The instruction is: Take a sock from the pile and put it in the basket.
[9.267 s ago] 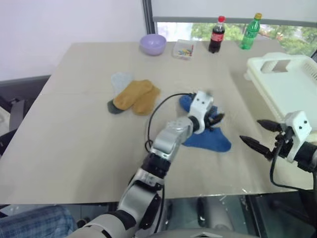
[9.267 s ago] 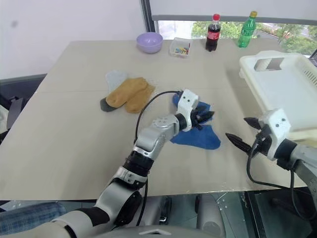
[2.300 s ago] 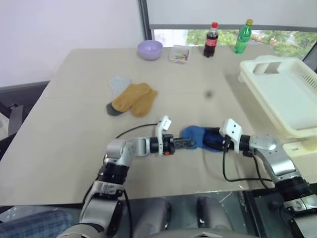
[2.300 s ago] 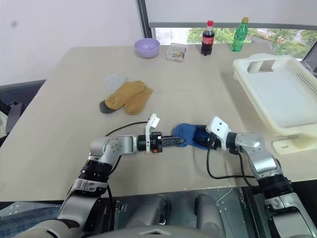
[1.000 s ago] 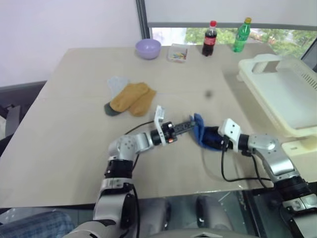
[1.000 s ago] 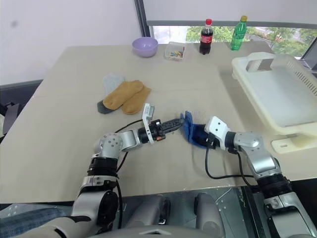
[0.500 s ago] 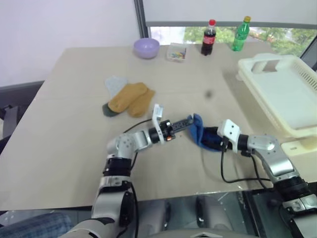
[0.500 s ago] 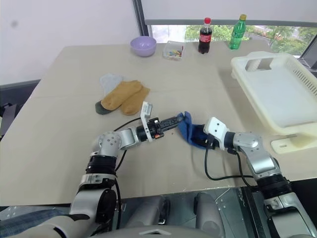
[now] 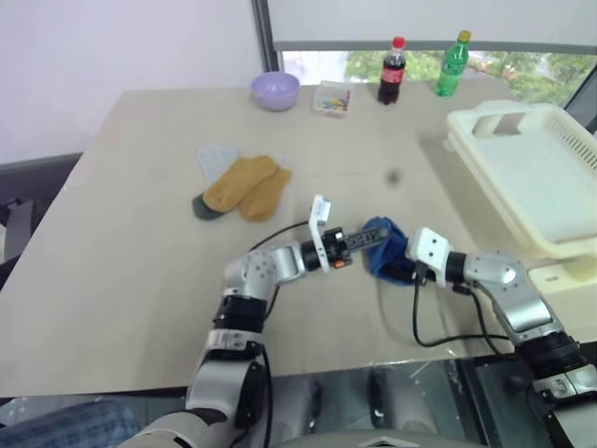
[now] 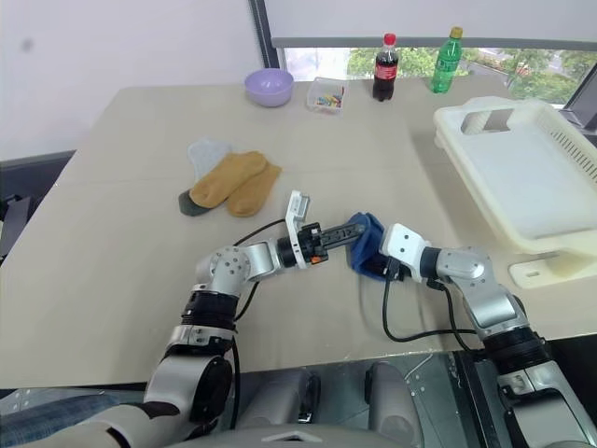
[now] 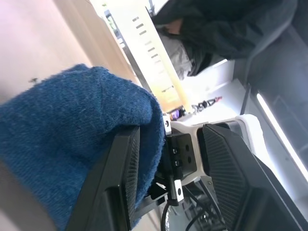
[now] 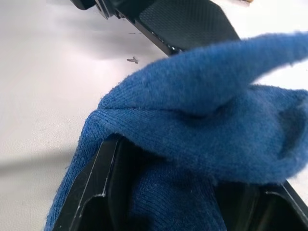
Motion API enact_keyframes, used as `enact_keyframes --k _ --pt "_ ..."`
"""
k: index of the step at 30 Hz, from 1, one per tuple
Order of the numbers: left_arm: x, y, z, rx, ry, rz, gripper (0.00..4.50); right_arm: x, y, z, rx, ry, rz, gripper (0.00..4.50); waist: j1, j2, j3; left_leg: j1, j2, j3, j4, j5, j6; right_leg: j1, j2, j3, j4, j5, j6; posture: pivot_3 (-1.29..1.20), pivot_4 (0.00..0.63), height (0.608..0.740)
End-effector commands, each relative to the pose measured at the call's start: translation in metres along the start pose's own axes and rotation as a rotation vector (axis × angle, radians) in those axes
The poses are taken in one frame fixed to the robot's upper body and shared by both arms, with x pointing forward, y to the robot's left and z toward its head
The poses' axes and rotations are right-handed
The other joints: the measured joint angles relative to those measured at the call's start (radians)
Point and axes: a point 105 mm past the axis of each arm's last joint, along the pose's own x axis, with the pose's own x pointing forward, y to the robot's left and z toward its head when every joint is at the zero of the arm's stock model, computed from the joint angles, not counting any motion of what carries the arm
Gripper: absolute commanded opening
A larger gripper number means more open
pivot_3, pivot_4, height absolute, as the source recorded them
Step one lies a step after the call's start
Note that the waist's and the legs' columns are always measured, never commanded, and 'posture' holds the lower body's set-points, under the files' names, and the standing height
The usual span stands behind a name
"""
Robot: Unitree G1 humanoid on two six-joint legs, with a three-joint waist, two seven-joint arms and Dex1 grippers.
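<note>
Your two grippers meet over the worktop [image 9: 140, 243] with the royal-blue sock [image 9: 382, 247] bunched between them — the left gripper [image 9: 366, 239] has its fingers part open, one of them against a fold, the right gripper [image 9: 392, 271] grips the other end. The pile [image 9: 238, 184] lies well apart to the left. The basket [image 9: 550, 187] sits off to the right — the sock is not in it.

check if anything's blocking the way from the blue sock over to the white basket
Nothing visible does. The blue sock is down at the table in the right gripper, and only bare table lies between it and the basket.
</note>
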Motion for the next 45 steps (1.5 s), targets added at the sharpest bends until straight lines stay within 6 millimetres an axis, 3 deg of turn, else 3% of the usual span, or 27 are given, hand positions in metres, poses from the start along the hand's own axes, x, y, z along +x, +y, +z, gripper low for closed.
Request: enact_keyframes --k 1,7,10,12,14,22,27,29,32,36,39,45 --pt "0.01 -0.002 -0.003 0.037 0.042 -0.023 2.21 -0.003 0.007 -0.019 -0.004 0.097 0.025 2.52 0.0 0.0 0.0 0.0 0.0 0.0 0.0 0.0 0.0 0.0 0.0 0.0 0.0 0.0 0.0 0.0 0.15 0.732" --pt "0.016 0.005 -0.013 0.049 0.101 -0.016 2.21 -0.015 -0.002 -0.004 -0.023 0.071 -0.016 2.52 0.009 0.0 0.0 -0.002 0.0 -0.001 0.0 0.0 0.0 -0.001 0.0 -0.001 -0.001 0.0 0.0 0.0 0.15 0.732" --pt "0.018 0.007 -0.018 0.054 0.122 -0.018 2.25 -0.023 -0.004 0.002 -0.026 0.069 -0.033 3.26 0.023 0.001 0.001 -0.003 -0.001 -0.001 0.0 0.0 0.0 -0.001 0.0 -0.001 -0.002 0.0 0.0 0.0 0.15 0.732" --pt "0.019 0.007 -0.021 0.051 0.135 -0.026 2.25 -0.028 -0.005 0.006 -0.028 0.068 -0.034 4.11 0.023 0.001 0.001 -0.005 -0.001 -0.002 -0.001 0.0 0.0 -0.002 -0.001 -0.002 -0.003 0.0 0.0 0.0 0.15 0.732" --pt "0.02 0.007 -0.026 0.049 0.151 -0.033 2.25 -0.031 -0.005 0.009 -0.033 0.065 -0.035 4.45 0.023 0.001 0.001 -0.008 -0.001 -0.002 -0.001 0.0 0.0 -0.006 -0.001 -0.002 -0.003 0.0 0.0 0.0 0.15 0.732" --pt "0.023 0.007 -0.033 0.057 0.185 -0.047 2.25 -0.063 -0.008 0.018 -0.065 0.099 -0.025 4.45 0.027 0.002 0.002 -0.017 -0.002 -0.003 -0.001 0.005 0.001 -0.014 -0.001 -0.002 -0.004 0.002 -0.004 0.0 0.15 0.732" --pt "0.025 0.006 -0.034 0.064 0.195 -0.058 2.25 -0.091 -0.015 0.022 0.054 0.106 -0.019 4.45 0.025 0.002 0.003 -0.017 -0.002 -0.003 -0.001 0.003 0.005 -0.014 -0.002 -0.002 -0.004 0.002 -0.004 0.0 0.15 0.732" --pt "0.024 0.005 -0.039 0.072 0.211 -0.073 2.25 -0.097 -0.032 0.029 0.161 0.06 -0.087 4.45 0.025 0.002 0.003 -0.017 -0.002 -0.003 -0.001 0.003 0.005 -0.014 -0.002 -0.002 -0.004 0.002 -0.004 0.0 0.15 0.732" --pt "0.023 0.004 -0.041 0.08 0.221 -0.083 2.25 -0.093 -0.048 0.033 0.326 0.006 -0.152 4.45 0.022 0.002 0.003 -0.017 -0.002 -0.002 0.0 0.003 0.005 -0.014 -0.002 -0.002 -0.004 0.003 -0.004 0.0 0.15 0.732" --pt "0.023 0.005 -0.043 0.09 0.227 -0.082 2.25 -0.076 -0.054 0.031 0.523 -0.033 -0.17 4.45 0.025 0.002 0.003 -0.017 -0.001 -0.003 0.0 0.003 0.005 -0.014 -0.002 -0.003 -0.003 0.003 -0.005 0.0 0.15 0.732" --pt "0.023 0.005 -0.042 0.097 0.217 -0.08 2.25 -0.06 -0.051 0.026 0.642 -0.024 -0.149 4.45 0.025 0.002 0.002 -0.019 -0.002 -0.003 0.0 0.003 0.005 -0.016 -0.003 -0.002 -0.003 0.003 -0.005 0.0 0.15 0.732" --pt "0.023 0.007 -0.041 0.101 0.205 -0.07 2.25 -0.052 -0.036 0.027 0.697 0.011 -0.074 4.45 0.026 0.003 0.002 -0.021 -0.004 -0.003 0.0 0.005 0.002 -0.018 -0.004 -0.001 -0.002 0.003 -0.006 0.0 0.15 0.732"
